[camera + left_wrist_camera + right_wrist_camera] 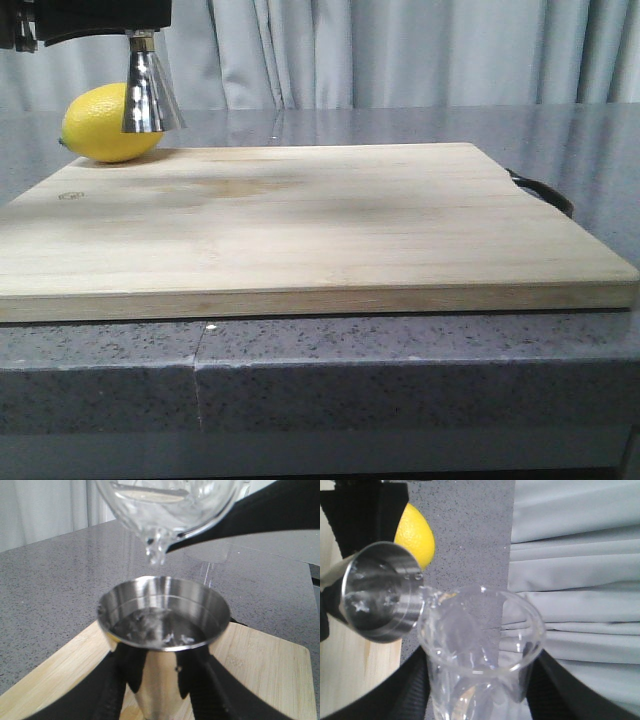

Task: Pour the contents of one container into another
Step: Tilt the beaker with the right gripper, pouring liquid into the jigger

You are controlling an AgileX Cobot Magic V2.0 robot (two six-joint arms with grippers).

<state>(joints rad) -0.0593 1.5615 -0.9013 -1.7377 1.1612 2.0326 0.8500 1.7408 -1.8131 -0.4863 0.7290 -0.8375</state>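
My left gripper (162,680) is shut on the steel jigger (162,625), its fingers clamped on the narrow part below the upper cup. The jigger hangs upright above the board's far left corner (150,95), and clear liquid lies in its upper cup. My right gripper (480,690) is shut on the clear glass beaker (480,645). The beaker (170,510) is tilted above the jigger with its lip over the cup, and liquid runs off the lip (156,547). In the front view the beaker and the right arm are out of view.
A wooden cutting board (300,220) covers most of the grey stone counter (400,380). A yellow lemon (105,125) lies at the board's far left corner, just behind the jigger. A dark handle (545,192) sticks out at the board's right edge. Grey curtains hang behind.
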